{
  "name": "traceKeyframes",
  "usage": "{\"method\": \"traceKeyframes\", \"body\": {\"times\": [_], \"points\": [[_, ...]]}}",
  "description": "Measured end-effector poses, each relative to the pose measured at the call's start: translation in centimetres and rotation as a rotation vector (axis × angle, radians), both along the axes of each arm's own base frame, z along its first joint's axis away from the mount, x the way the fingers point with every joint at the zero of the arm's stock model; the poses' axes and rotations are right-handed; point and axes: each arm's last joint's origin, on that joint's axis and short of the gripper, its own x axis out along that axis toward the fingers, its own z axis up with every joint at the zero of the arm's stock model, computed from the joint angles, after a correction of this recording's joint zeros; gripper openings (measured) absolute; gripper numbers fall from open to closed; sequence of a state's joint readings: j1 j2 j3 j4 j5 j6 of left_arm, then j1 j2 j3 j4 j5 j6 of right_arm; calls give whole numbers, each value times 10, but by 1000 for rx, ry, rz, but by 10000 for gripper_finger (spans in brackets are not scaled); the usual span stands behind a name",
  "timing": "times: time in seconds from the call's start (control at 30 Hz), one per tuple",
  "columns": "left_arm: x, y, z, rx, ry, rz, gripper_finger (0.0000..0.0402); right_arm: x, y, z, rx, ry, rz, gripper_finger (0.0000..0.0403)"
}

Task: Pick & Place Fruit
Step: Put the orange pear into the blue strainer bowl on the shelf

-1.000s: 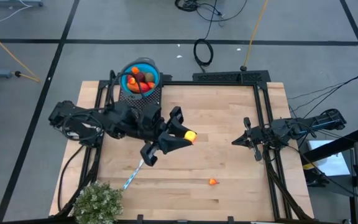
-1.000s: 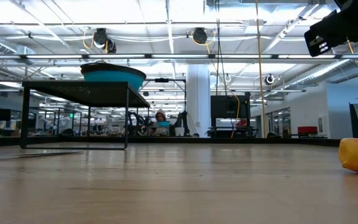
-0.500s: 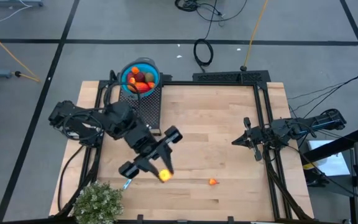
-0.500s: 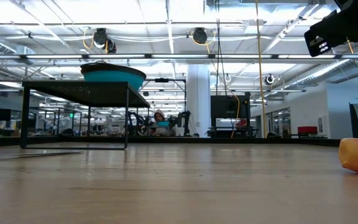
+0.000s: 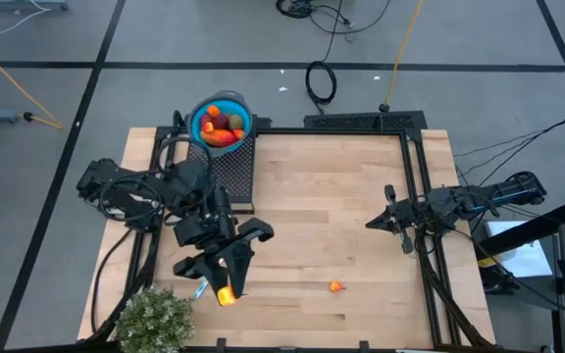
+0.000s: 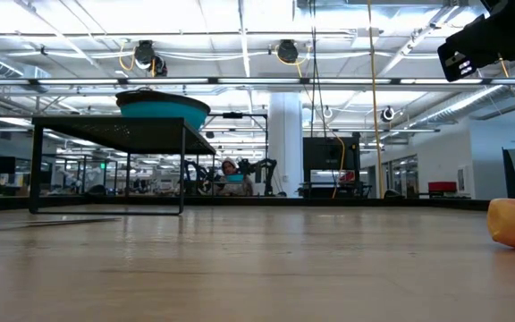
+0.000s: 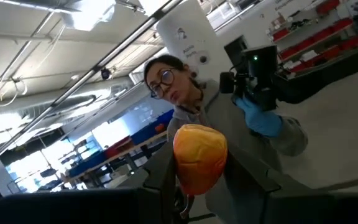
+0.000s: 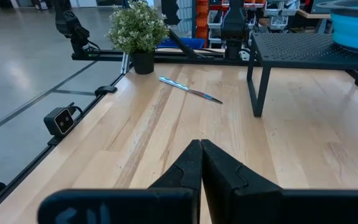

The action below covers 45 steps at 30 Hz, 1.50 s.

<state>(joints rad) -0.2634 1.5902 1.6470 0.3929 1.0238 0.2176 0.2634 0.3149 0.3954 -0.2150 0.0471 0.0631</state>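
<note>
While left gripper point(image 5: 226, 294) clamps orange fruit point(image 5: 225, 296) near plant point(image 5: 155, 320); right gripper point(image 5: 373, 223) closed.

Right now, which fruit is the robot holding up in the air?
The yellow-orange fruit pinched in the left gripper, near the plant. The tiny orange bit lies alone on the table; the other fruits sit in the blue bowl.

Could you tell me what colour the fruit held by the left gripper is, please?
Orange-yellow fruit; the left wrist view shows it best.

Knife point(image 8: 190, 91) lies near plant point(image 8: 137, 28); person point(image 7: 229, 106) in bkgd.
</note>
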Motion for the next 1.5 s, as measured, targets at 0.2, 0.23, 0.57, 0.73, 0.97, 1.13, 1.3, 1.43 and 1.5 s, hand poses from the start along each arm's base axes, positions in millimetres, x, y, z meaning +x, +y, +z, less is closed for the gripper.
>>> {"method": "traceKeyframes", "body": {"times": [0.2, 0.23, 0.57, 0.73, 0.97, 1.13, 1.3, 1.43, 1.5], "points": [[0, 0, 0, 4, -7, -3, 108, 0, 0, 0, 0, 0, 0, 0], [0, 0, 0, 1, 2, -4, 108, 0, 0, 0, 0, 0, 0, 0], [19, 4, -31, -87, 558, 392, 108, 0, 0, 0, 0, 0, 0, 0], [23, 13, -54, -120, 879, 648, 108, 0, 0, 0, -1, 0, 0, 0], [20, 32, -81, -187, 1242, 970, 108, 0, 0, 0, 0, 0, 0, 0], [13, 51, -97, -233, 1383, 1277, 108, 0, 0, 0, 0, 0, 0, 0], [6, 74, -106, -214, 1395, 1577, 108, 0, 0, 0, 1, 0, -1, 0], [5, 92, -108, -168, 1332, 1736, 108, 0, 0, 0, 0, 0, -3, 0], [5, 101, -108, -146, 1311, 1777, 108, 0, 0, 0, -1, 0, -3, 0]]}}
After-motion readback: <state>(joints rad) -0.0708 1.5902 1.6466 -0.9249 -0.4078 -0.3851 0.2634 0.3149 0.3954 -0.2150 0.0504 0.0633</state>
